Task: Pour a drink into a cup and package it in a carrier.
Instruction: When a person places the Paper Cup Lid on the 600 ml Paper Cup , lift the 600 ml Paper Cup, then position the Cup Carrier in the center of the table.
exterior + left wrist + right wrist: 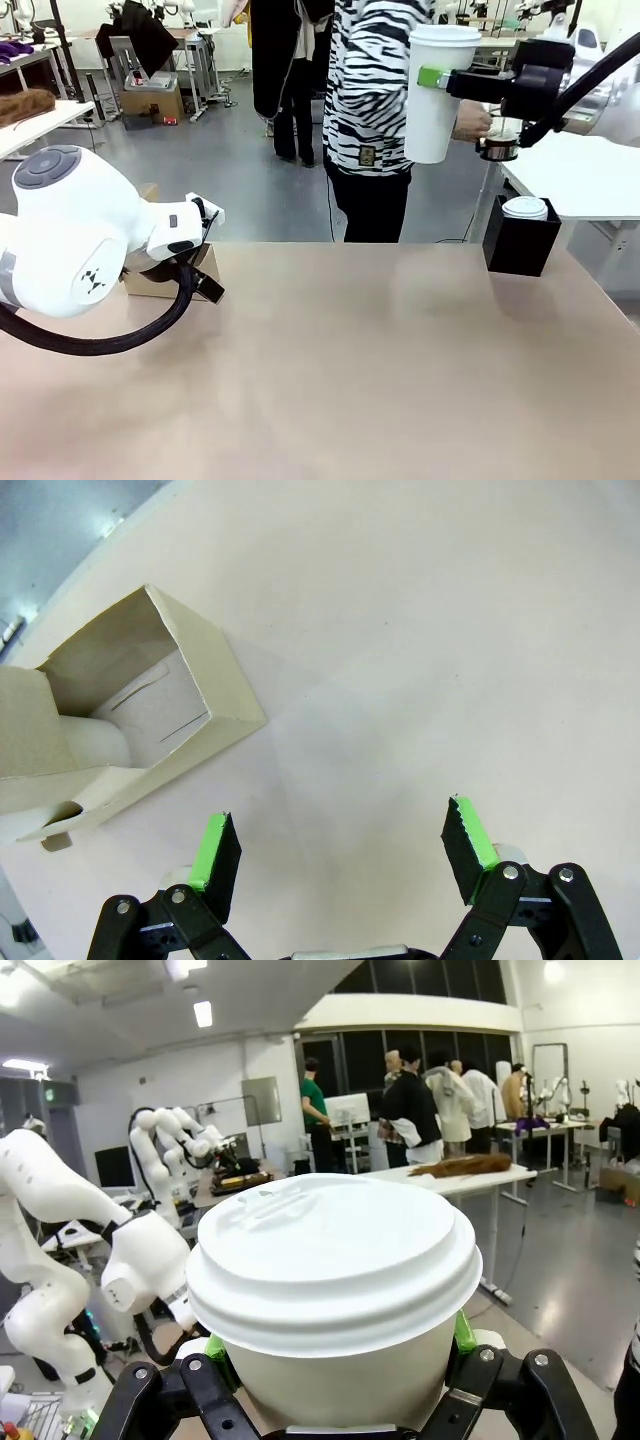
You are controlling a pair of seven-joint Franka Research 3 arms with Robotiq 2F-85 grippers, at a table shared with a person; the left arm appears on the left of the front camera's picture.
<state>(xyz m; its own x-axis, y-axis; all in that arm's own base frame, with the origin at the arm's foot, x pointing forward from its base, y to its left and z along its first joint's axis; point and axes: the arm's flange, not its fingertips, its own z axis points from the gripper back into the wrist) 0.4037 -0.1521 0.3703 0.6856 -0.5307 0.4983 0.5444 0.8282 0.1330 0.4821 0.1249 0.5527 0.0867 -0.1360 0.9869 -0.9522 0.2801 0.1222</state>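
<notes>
Cup (437,120), white and lidded, is clamped upright in the right end effector (440,78), high above the table, right of its middle. It is probably kept upright so the contents stay level. A person's hand (470,122) is just beside it. The left end effector (340,825) hangs with jaws wide apart and empty over bare table, near the carrier (200,660), which stands at the table's left side with an open slot uppermost. Judgement: the left arm is posted to steady the carrier, and packaging is not yet done. A second lidded cup (525,208) sits in a black box (520,250).
</notes>
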